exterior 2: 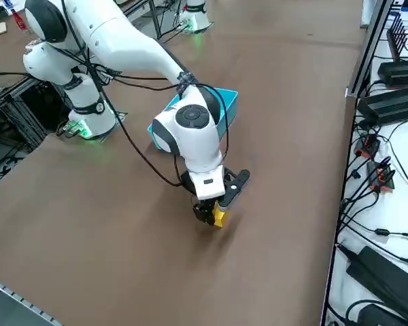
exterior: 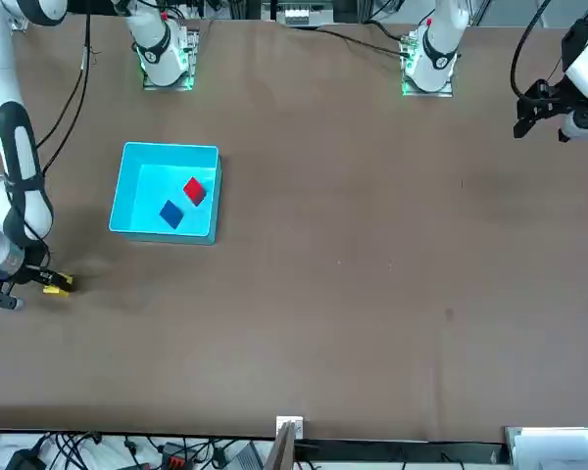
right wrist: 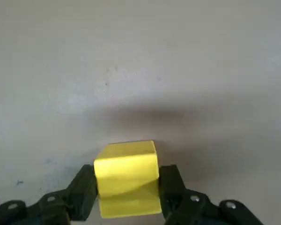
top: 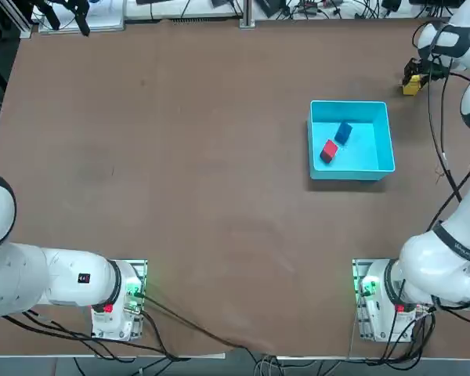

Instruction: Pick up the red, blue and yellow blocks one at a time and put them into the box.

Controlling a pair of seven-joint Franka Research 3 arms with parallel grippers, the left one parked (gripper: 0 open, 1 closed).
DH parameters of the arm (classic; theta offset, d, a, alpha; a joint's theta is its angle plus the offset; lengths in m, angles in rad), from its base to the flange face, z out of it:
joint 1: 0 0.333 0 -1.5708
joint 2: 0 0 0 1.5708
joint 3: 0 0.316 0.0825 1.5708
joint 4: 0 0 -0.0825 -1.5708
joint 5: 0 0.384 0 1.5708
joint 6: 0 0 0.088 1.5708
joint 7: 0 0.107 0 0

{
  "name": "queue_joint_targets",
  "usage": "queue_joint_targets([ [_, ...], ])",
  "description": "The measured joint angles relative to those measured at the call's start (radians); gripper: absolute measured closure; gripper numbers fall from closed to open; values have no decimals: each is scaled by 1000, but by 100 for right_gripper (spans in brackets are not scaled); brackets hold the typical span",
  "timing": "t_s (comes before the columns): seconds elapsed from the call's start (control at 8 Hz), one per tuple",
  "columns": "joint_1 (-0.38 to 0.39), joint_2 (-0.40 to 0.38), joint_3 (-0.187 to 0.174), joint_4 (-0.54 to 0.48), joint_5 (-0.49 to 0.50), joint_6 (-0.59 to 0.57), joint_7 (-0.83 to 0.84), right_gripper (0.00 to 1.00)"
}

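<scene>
Tabletop (top: 180, 157): right hand (right wrist: 127, 190) around yellow block (right wrist: 126, 176)

Matt brown table (top: 180, 157), smooth plastic-looking yellow block (right wrist: 126, 176) — glossy white arm shells (exterior 2: 122, 37)

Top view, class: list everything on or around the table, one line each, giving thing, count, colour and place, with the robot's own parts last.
Box: one, cyan, on the table's right half, open-topped.
Red block: one, red, inside the box.
Blue block: one, dark blue, inside the box beside the red block.
Yellow block: one, yellow, at table level beyond the box near the right edge, between the gripper's fingers.
Table: one, brown.
Cables: several, black, trailing from the arm bases.
Right gripper: one, black, shut on the yellow block.
Right arm: one, white, reaching past the box.
</scene>
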Motion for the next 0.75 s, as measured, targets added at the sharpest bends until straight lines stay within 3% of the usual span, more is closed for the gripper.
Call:
queue_joint_targets([
  [0.38, -1, -31, -2, 11, -6, -34, 0, 29],
  [0.75, 5, -228, 2, 31, -10, -301, -1, 29],
])
